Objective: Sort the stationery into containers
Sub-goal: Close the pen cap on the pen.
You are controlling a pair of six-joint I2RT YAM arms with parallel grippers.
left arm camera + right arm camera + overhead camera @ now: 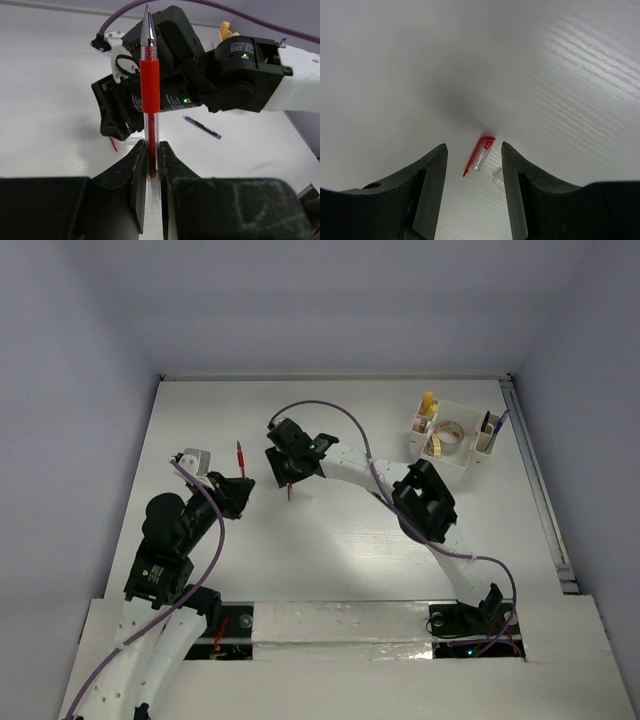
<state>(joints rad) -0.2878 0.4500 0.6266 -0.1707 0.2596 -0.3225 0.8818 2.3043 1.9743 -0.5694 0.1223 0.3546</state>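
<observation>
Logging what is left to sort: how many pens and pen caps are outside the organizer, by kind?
Red pen, in the left claw: 1
Purple-blue pen, lying on the table: 1
Red pen cap, below the open right claw: 1
Total: 3

Overhead, wrist closeups; red pen point(239, 452) point(150, 90) in two
</observation>
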